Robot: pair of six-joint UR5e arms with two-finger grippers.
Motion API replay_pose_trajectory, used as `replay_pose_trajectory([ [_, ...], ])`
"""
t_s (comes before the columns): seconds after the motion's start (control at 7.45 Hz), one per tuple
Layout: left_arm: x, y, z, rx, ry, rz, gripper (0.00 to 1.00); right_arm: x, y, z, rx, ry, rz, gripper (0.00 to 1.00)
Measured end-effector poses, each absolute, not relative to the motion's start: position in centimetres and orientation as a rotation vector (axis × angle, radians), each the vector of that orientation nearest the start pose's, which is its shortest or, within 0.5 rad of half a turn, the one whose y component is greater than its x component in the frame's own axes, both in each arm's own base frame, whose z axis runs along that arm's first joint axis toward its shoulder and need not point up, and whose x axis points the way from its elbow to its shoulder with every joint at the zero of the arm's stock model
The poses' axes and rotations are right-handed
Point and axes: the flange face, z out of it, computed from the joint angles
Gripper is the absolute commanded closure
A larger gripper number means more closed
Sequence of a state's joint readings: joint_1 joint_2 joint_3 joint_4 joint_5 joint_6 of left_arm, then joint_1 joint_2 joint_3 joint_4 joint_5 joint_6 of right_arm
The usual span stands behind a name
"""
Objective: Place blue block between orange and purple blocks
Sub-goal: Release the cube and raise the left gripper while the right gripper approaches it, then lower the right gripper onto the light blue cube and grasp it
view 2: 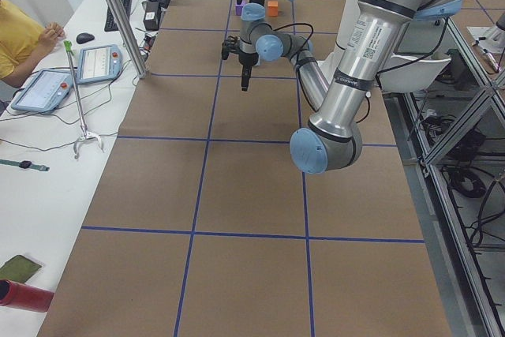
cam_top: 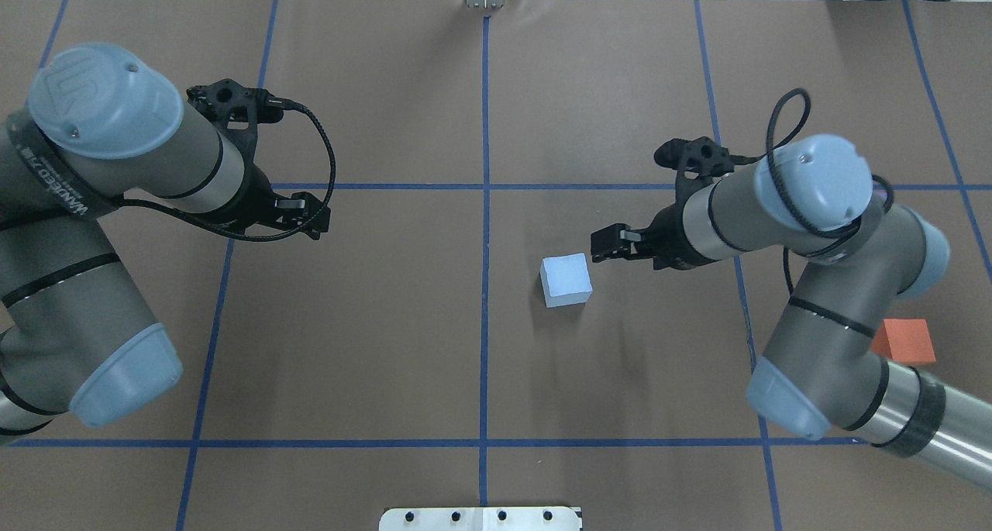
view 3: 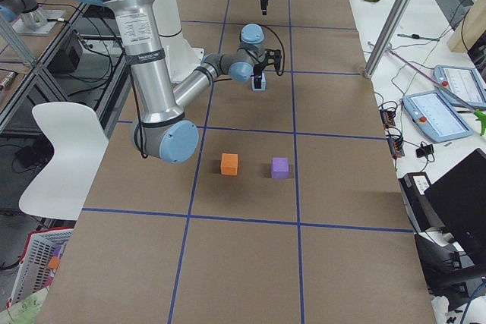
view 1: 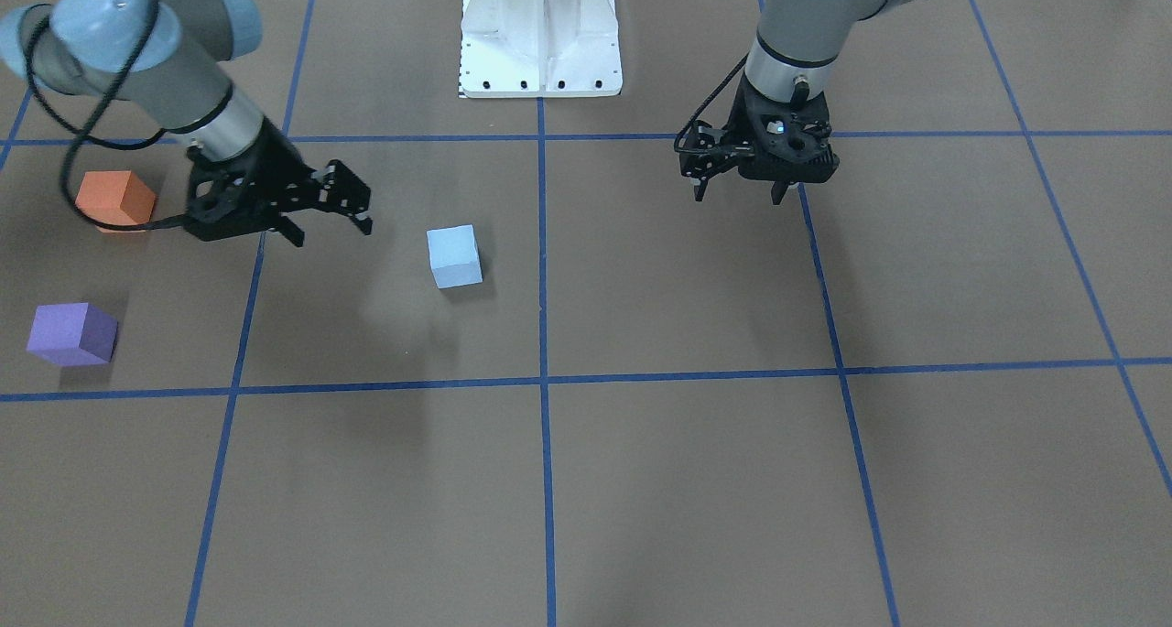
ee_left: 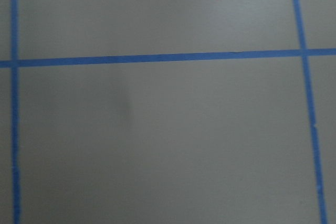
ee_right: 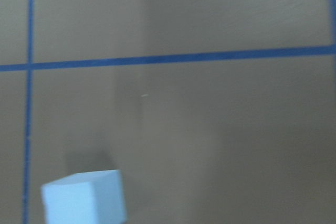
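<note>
The light blue block [view 1: 454,256] sits on the brown table near its middle; it also shows in the overhead view [cam_top: 566,280] and low in the right wrist view [ee_right: 84,198]. The orange block [view 1: 116,199] and the purple block [view 1: 71,334] stand side by side with a gap between them, on the robot's right side [view 3: 229,164] [view 3: 280,168]. My right gripper [view 1: 334,229] is open and empty, above the table between the orange block and the blue block. My left gripper [view 1: 737,192] is open and empty, far from all blocks.
The white robot base [view 1: 540,32] stands at the table's robot-side edge. Blue tape lines [view 1: 542,380] divide the table into squares. A side desk with tablets [view 2: 47,88] and a seated person [view 2: 20,33] lies beyond the table's far edge.
</note>
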State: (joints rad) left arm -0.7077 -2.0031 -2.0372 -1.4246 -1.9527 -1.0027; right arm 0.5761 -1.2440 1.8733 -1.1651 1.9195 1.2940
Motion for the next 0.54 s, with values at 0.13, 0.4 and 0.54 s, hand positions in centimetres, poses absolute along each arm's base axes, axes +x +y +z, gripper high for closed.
replay_pose_trajectory([
  [0.13,35.9,-43.6,24.4,0.149,0.808,0.010,0.00,-45.9,-38.9,29.0,0.158,-1.055,0.092,0.01],
  [0.4,35.1,-43.0,25.2,0.137,0.806,0.007,0.00,-47.6,-38.3,28.9,0.178,-1.034,0.098,0.01],
  [0.54,34.8,-42.6,25.3,0.127,0.815,0.013,0.00,-48.6,-38.9,28.3,0.182,-1.000,0.106,0.02],
])
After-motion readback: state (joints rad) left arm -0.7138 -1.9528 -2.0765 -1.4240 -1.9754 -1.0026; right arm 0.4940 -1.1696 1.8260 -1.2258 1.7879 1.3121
